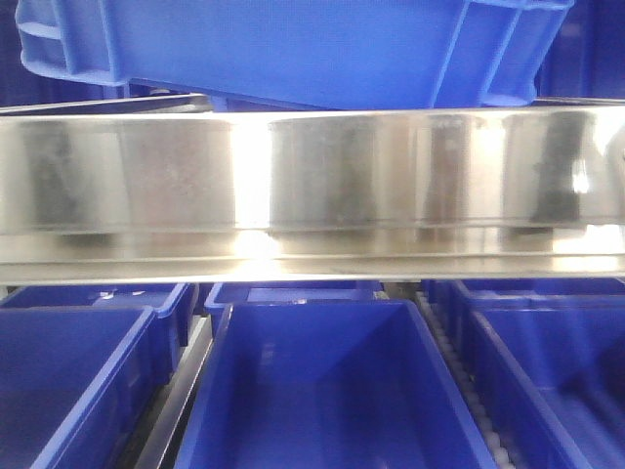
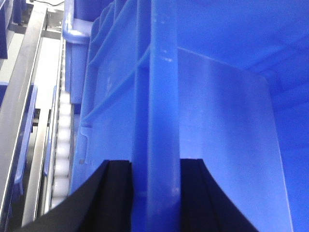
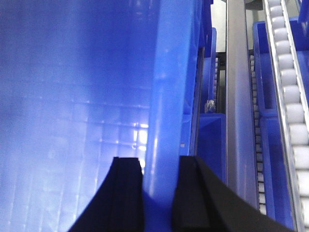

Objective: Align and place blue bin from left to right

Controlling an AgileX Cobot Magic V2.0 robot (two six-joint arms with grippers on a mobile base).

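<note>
The left gripper [image 2: 155, 165] and right gripper [image 3: 159, 162] each clamp a wall of the blue bin [image 1: 293, 49], above the steel rail [image 1: 312, 176].

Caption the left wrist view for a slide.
Left pincer clamped on the blue bin wall, roller track alongside.

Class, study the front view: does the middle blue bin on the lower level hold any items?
No, the middle blue bin shows only its own bare blue floor and inner walls.
</note>
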